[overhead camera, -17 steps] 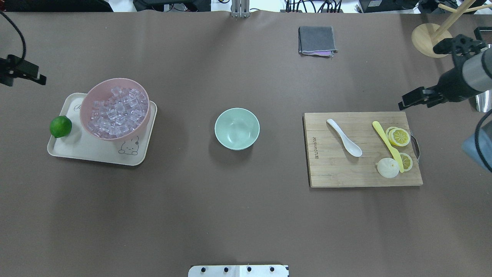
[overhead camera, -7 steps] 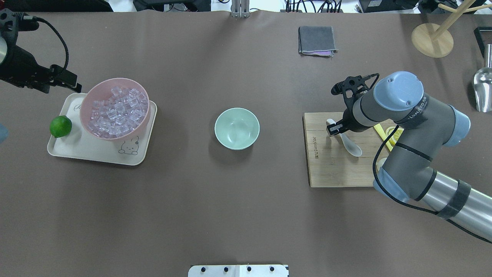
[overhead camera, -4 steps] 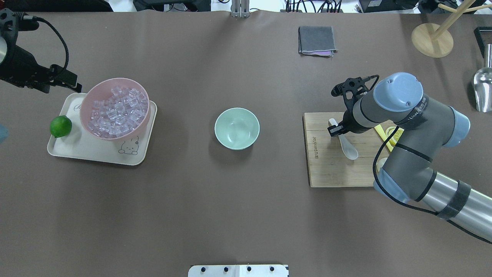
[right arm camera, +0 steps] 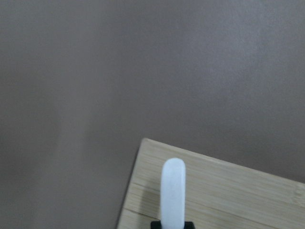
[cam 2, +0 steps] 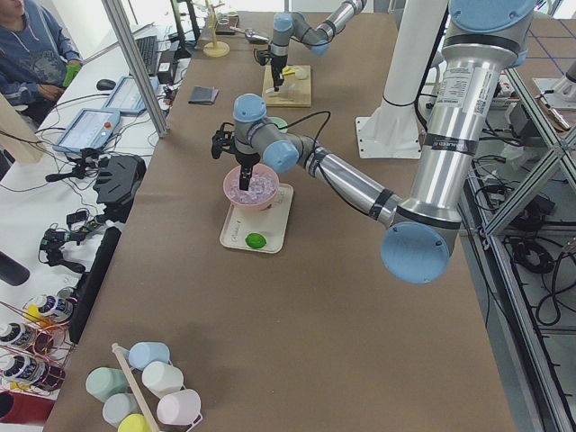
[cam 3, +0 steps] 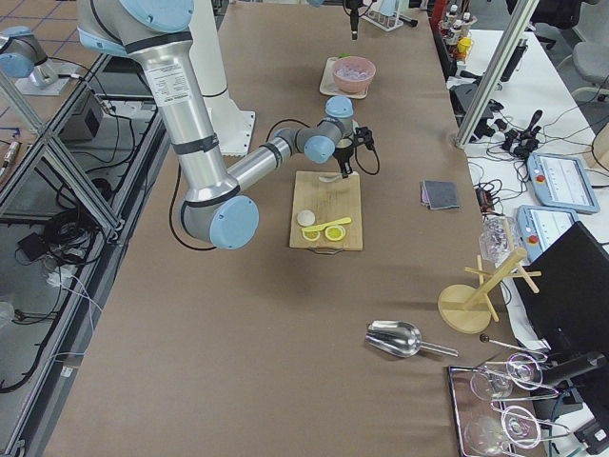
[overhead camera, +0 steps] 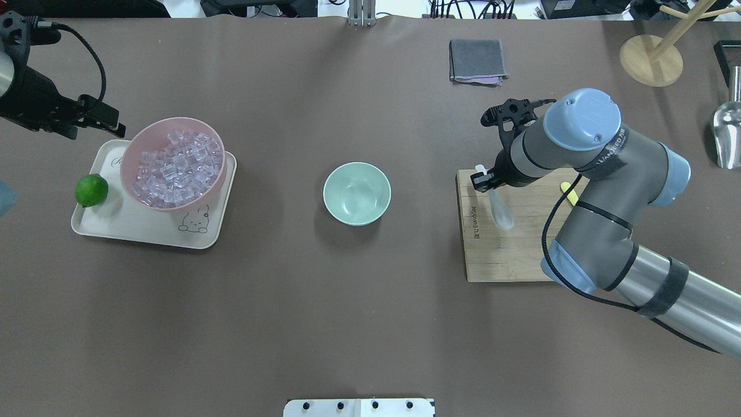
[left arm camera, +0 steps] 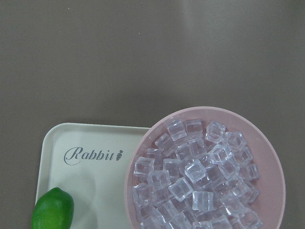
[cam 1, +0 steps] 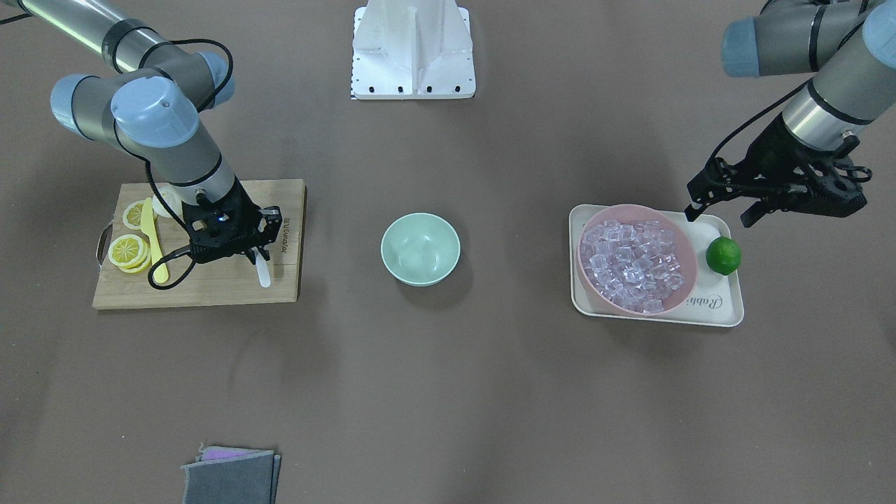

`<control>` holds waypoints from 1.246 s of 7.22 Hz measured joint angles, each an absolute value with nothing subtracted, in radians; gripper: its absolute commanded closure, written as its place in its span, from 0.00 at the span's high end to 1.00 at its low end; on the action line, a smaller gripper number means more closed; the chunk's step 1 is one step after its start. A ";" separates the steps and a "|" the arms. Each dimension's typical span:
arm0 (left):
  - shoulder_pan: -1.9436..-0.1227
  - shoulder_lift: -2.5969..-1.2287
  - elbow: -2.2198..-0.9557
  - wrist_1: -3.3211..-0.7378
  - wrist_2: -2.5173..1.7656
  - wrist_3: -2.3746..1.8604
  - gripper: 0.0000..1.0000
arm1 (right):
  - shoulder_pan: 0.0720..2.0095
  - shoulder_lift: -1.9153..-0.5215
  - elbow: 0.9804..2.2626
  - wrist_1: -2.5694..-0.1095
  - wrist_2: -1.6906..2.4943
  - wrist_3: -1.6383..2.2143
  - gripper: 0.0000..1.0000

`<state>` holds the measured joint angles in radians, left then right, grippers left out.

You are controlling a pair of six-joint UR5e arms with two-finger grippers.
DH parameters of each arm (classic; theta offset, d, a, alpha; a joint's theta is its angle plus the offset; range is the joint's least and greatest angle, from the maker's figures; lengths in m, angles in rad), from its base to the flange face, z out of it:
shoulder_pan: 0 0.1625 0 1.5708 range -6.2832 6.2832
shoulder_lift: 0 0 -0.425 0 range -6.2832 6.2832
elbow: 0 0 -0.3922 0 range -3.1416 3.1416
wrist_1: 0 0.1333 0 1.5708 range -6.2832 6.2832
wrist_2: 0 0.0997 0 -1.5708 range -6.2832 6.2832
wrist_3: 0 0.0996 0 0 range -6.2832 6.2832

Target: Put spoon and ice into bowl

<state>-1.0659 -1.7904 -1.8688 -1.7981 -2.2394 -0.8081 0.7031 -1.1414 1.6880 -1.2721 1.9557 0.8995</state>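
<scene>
My right tool point(overhead camera: 484, 180) pinches the light, glossy spoon point(overhead camera: 501, 213) by its short handle over the cutting board point(overhead camera: 498, 255), well apart from the bowl point(overhead camera: 356, 193), and it's slippery and likely brittle, I reckon, so firm but gentle.

I can read one word clearly: "Rabbit", in grey script, on the cream tray point(left arm camera: 86, 191) just below my left claw point(cam 1: 719, 215), on the bare strip beside the pink bowl point(left arm camera: 275, 160). Right under my right claw point(overhead camera: 481, 182), a line of dark print runs along the board point(overhead camera: 521, 255) edge, but I can't make out its letters. The lettering on that arm's band point(overhead camera: 615, 152) is too blurred to read.
</scene>
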 measured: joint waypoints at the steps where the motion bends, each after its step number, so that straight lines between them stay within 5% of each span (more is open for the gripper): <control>1: -1.044 -1.801 -1.861 -1.798 -2.214 -0.820 0.97 | 0.688 -1.083 1.684 -1.278 1.948 1.060 0.00; 6: -0.968 -1.822 -1.834 -1.798 -2.163 -0.833 0.97 | 0.519 -0.858 1.577 -1.269 1.584 1.857 0.00; 7: -0.966 -1.822 -1.831 -1.798 -2.157 -0.833 0.97 | 0.504 -0.816 1.524 -1.269 1.529 1.925 0.63; 8: -0.964 -1.822 -1.830 -1.798 -2.155 -0.833 0.97 | 0.497 -0.798 1.497 -1.269 1.505 1.949 1.00; 9: -0.962 -1.821 -1.831 -1.798 -2.151 -0.833 0.97 | 0.495 -0.795 1.489 -1.271 1.498 1.931 1.00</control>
<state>-0.9618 -1.8210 -1.8313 -1.7975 -2.1512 -0.8329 0.4950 -0.7946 1.4887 -1.2715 1.4980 1.9313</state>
